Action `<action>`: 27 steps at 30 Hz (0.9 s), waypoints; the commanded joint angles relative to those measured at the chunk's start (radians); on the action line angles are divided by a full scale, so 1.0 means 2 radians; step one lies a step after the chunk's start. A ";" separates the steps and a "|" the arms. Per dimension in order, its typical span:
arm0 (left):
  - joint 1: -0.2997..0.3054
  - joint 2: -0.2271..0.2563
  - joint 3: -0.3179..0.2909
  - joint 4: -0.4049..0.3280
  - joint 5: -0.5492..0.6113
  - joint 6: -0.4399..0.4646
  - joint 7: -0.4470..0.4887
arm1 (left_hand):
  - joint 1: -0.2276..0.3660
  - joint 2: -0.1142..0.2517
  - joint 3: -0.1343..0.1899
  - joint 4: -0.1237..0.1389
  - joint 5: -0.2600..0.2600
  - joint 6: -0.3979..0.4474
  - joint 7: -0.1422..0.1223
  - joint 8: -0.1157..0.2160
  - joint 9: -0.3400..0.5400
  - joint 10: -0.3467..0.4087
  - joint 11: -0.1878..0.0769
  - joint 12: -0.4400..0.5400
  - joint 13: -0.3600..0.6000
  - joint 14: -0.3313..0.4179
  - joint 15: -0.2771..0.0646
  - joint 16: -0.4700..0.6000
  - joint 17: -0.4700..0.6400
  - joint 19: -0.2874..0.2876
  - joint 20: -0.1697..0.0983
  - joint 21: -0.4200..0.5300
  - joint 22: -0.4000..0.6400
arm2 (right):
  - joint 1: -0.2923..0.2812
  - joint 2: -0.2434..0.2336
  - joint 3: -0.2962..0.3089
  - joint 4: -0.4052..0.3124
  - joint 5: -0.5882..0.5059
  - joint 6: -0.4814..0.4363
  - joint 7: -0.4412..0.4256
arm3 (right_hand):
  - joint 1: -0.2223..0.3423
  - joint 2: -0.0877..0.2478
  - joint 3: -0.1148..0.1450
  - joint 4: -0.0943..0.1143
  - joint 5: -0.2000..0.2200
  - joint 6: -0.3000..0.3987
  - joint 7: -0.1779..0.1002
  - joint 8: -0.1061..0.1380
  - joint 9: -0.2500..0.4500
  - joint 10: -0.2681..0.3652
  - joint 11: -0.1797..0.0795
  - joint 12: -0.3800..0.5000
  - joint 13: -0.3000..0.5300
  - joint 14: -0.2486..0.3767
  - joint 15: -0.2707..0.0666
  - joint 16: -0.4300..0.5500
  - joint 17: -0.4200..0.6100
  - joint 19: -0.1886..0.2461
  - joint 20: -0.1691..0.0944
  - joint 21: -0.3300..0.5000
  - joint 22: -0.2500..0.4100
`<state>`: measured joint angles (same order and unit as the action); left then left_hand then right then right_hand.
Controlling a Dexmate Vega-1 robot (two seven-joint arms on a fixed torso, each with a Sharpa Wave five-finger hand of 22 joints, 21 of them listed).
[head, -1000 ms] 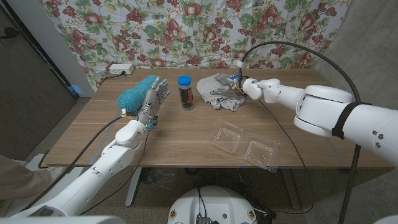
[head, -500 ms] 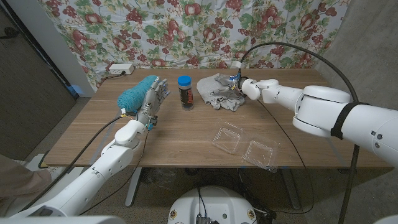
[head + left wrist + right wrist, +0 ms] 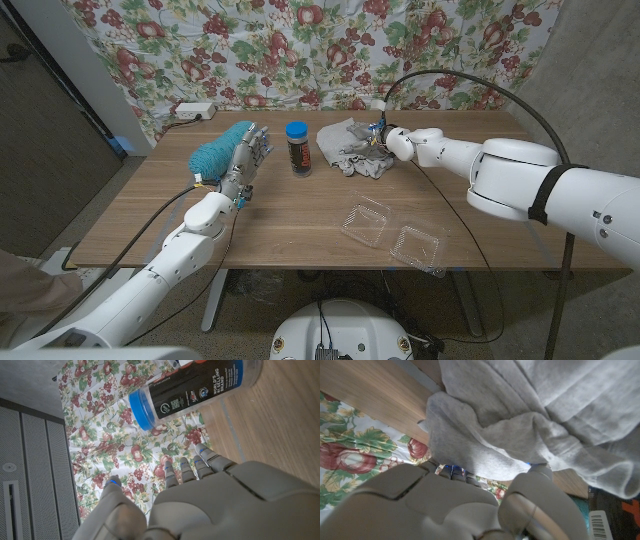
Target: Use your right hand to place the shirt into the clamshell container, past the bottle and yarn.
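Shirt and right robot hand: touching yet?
Touching. In the right wrist view the right robot hand has grey shirt fabric lying over its fingers, with no gap.

The head camera is looking down from above over the whole wooden table point(image 3: 300, 215), facing the floral curtain point(image 3: 330, 45). The left wrist camera is looking along its hand point(image 3: 210, 505), close to the bottle point(image 3: 195, 387), sharing that bottle point(image 3: 296, 147) with the head view. The right wrist camera is sitting very near the shirt point(image 3: 545, 420).
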<state>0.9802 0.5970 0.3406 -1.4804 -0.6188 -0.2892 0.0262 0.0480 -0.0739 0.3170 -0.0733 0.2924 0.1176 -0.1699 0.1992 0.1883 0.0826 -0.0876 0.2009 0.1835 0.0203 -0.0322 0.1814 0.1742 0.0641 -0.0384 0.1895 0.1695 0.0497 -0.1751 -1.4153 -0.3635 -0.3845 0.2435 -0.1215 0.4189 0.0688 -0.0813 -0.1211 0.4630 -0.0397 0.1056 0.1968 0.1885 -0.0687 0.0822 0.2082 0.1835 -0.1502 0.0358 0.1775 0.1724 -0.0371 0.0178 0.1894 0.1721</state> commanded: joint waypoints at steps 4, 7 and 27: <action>-0.005 -0.004 0.003 0.007 -0.001 0.000 -0.003 | -0.001 0.005 0.002 -0.002 -0.001 0.001 -0.001 -0.001 0.001 0.004 0.001 0.000 0.002 -0.001 -0.030 0.002 0.002 0.004 -0.018 0.002 0.003 | 0.002 0.006 -0.012 0.001 0.008 -0.025 0.010 | 0.009 0.001 -0.003 -0.001 0.007 -0.005 0.001 -0.001 0.001 0.008 -0.006 0.003 0.002 0.001 -0.003 0.002 0.001 -0.002 -0.001 0.002 0.002; -0.005 -0.004 0.003 0.008 -0.001 0.001 -0.004 | -0.001 0.005 0.002 -0.002 -0.002 0.001 -0.001 -0.002 0.001 0.004 0.002 0.000 0.002 -0.001 -0.030 0.002 0.002 0.004 -0.018 0.002 0.003 | 0.001 0.006 -0.012 0.001 0.008 -0.022 0.009 | 0.010 0.002 -0.003 -0.001 0.008 -0.005 -0.001 -0.001 0.001 0.010 -0.007 0.004 0.002 0.005 -0.005 0.003 0.001 0.001 -0.001 0.003 0.002; -0.003 -0.004 0.003 0.006 0.000 -0.002 -0.002 | -0.001 0.005 0.001 -0.003 -0.002 0.002 -0.001 -0.001 0.001 0.004 0.002 0.000 0.002 0.000 -0.030 0.002 0.002 0.004 -0.018 0.002 0.003 | -0.003 0.003 -0.012 0.000 0.003 -0.007 0.001 | 0.027 0.001 -0.004 -0.006 0.017 0.012 -0.022 0.008 0.005 0.043 -0.016 0.019 0.008 0.064 -0.027 0.016 0.005 0.056 -0.016 0.015 0.002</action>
<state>0.9717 0.5889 0.3473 -1.4649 -0.6207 -0.2888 0.0198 0.0480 -0.0739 0.3171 -0.0732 0.2919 0.1176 -0.1699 0.1992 0.1884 0.0826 -0.0876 0.2009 0.1835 0.0203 -0.0322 0.1814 0.1742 0.0640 -0.0384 0.1895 0.1695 0.0501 -0.1666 -1.4371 -0.3623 -0.3715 0.2141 -0.1089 0.4600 0.0727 -0.0886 -0.1283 0.4940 -0.0179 0.0626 0.2073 0.1939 0.0065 0.0464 0.2431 0.1973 -0.0300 -0.0161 0.2042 0.1790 0.0650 -0.0125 0.2147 0.1748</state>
